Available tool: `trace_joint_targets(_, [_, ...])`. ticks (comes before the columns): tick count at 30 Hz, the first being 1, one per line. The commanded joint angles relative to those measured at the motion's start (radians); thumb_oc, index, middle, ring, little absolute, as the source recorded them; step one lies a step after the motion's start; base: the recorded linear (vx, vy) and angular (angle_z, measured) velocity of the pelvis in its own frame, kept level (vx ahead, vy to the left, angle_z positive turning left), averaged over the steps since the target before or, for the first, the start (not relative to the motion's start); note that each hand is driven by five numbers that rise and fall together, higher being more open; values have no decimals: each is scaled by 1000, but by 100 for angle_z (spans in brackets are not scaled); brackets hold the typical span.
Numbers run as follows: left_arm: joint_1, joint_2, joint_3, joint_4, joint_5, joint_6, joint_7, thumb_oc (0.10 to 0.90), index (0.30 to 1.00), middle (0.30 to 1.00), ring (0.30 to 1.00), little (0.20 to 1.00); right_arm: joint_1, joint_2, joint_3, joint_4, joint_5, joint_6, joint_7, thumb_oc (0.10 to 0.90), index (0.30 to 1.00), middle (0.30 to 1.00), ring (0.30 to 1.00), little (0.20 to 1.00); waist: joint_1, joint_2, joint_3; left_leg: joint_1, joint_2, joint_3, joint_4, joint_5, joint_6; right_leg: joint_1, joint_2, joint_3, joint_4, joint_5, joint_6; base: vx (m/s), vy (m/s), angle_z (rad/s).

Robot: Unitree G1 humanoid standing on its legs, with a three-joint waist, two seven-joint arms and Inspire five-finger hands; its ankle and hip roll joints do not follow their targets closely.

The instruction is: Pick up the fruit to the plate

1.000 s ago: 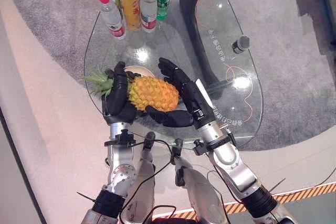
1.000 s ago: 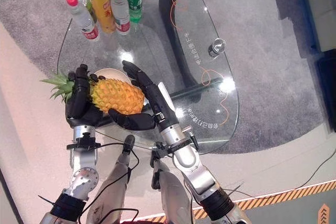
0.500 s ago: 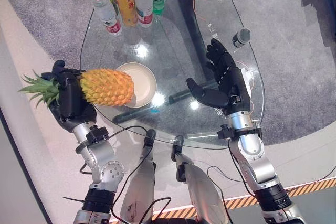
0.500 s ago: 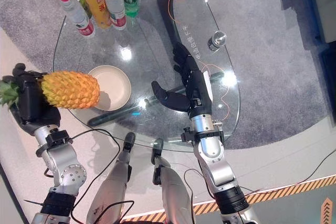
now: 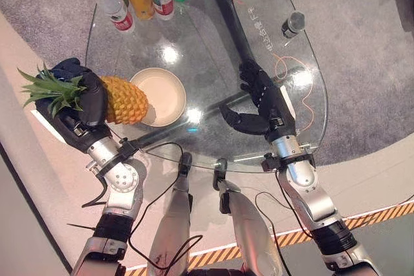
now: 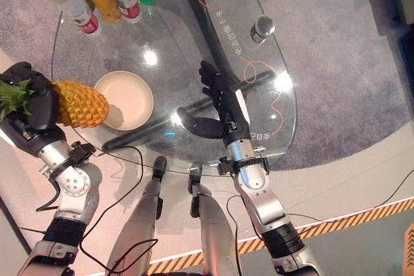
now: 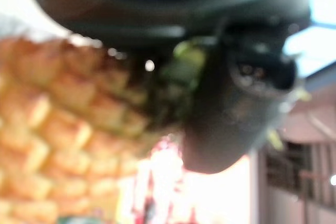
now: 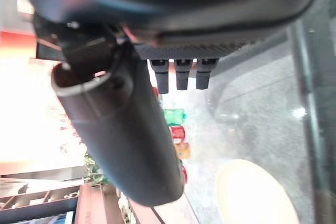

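The left hand (image 5: 74,105) has pulled its tightly gripped pineapple (image 5: 123,99) back off the plate (image 5: 162,95) to the table's (image 5: 213,63) edge. The right hand (image 5: 262,105), empty with loose fingers, has moved away. Leaves hide some left fingers.

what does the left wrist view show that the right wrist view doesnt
The left wrist view shows the left hand from very close, curled against the orange, scaly pineapple it holds.

The right wrist view shows the right hand with straight, open fingers holding nothing, and past it the round cream plate, bare, on the clear glass table, with blurred bottles beyond.

Both share a dark hand bulk along one edge, with a thumb standing out from it.
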Motion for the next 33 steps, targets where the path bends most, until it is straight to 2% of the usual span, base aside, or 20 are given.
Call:
trace_joint_targets(1, [-116,65,46,-64,232,-96,143,100,300,300,300,200,-57,-27,4,-132,40,-65,10,800,900,900,900,900,-18,-1,-11,-62,-23,6,82,-67,20,-5,-15,-52,-26,61,14,-24,32,0])
trace_joint_targets(4, [-153,83,34,-22,329,-47,227,100,300,300,300,200,-74,-28,17,-126,41,-58,11,800,900,900,900,900,-26,-8,-11,-88,-18,11,89,-64,18,-34,-7,-52,-14,62,12,-29,36,-2])
trace_joint_targets(7, [-185,92,29,40,350,-67,265,100,300,300,300,200,-85,-36,31,-119,51,-59,12,800,900,900,900,900,-37,-17,-11,-110,-13,15,93,-63,15,-59,0,-51,-5,61,12,-23,39,0])
trace_joint_targets(13, [-232,91,20,106,377,-136,316,100,300,300,300,200,-105,-48,44,-102,61,-65,27,800,900,900,900,900,-51,-17,-11,-155,-11,21,105,-58,10,-109,8,-47,12,62,8,-28,51,-1])
trace_joint_targets(19, [-274,79,6,128,420,-148,342,100,300,300,300,200,-130,-43,61,-85,67,-60,24,800,900,900,900,900,-56,-20,-11,-186,-15,19,130,-73,10,-138,12,-46,32,55,8,-19,16,-4])
trace_joint_targets(23, [-314,83,-8,151,455,-119,385,100,300,300,300,200,-147,-47,65,-77,70,-52,26,800,900,900,900,900,-65,-20,-11,-205,-16,20,145,-78,8,-158,15,-42,36,59,8,-15,17,-1])
trace_joint_targets(33, [-389,121,-24,235,434,-103,441,100,300,300,300,200,-179,-79,74,-51,87,-50,34,800,900,900,900,900,-90,-15,-11,-251,-17,34,170,-81,4,-211,17,-25,42,71,5,-21,48,-5])
